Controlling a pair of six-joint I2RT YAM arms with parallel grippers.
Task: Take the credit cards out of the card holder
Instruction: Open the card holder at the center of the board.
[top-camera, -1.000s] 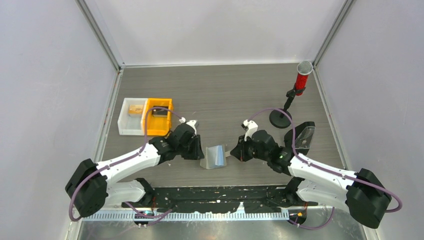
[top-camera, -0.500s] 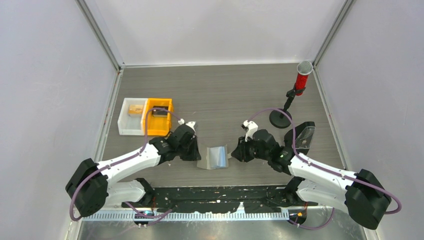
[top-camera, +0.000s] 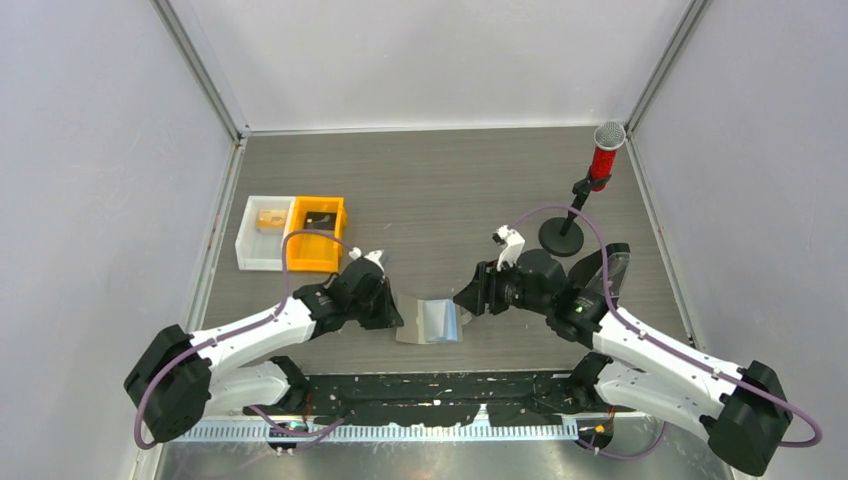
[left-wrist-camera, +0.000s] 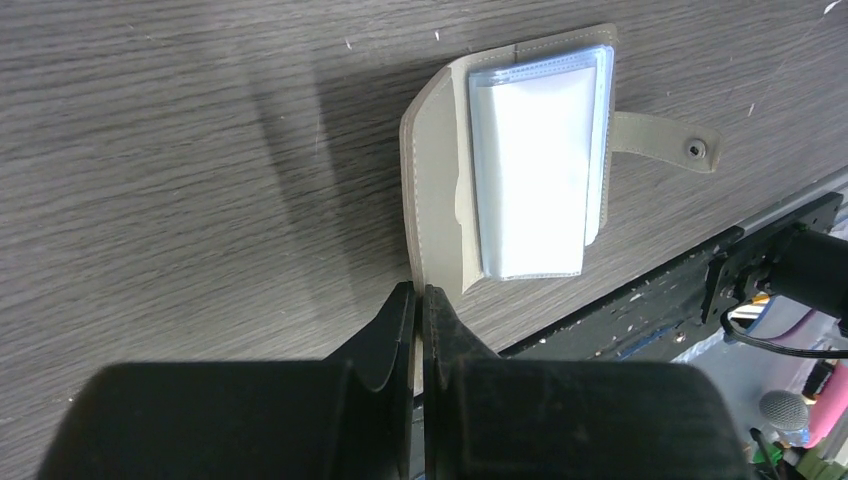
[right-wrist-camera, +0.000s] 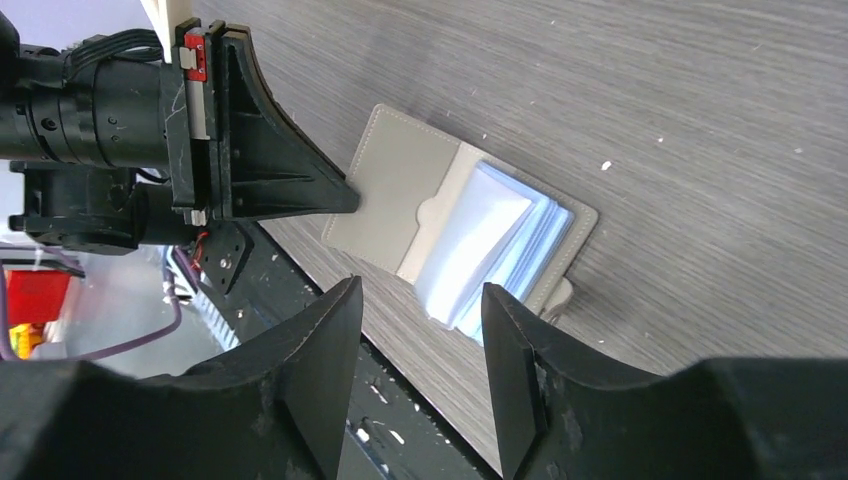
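Observation:
The card holder (top-camera: 430, 322) lies spread open on the table near its front edge, a grey panel (left-wrist-camera: 440, 180) with a strap and snap (left-wrist-camera: 665, 140). Pale blue plastic sleeves (left-wrist-camera: 540, 170) sit stacked in it, their edges fanned in the right wrist view (right-wrist-camera: 490, 250). My left gripper (left-wrist-camera: 420, 295) is shut on the holder's left-hand edge (top-camera: 393, 318). My right gripper (right-wrist-camera: 420, 290) stands open just off the holder's right side (top-camera: 468, 300), with nothing between its fingers.
An orange bin (top-camera: 318, 235) and a white bin (top-camera: 264, 232) stand at the left. A red microphone (top-camera: 603, 160) on a black stand and a black wedge-shaped stand (top-camera: 610, 275) are at the right. The black rail (top-camera: 430, 395) runs just beyond the table's front edge.
The left gripper closed on the holder's left edge. The right gripper let go of the holder's right side, opened and rose. The holder now lies flatter.

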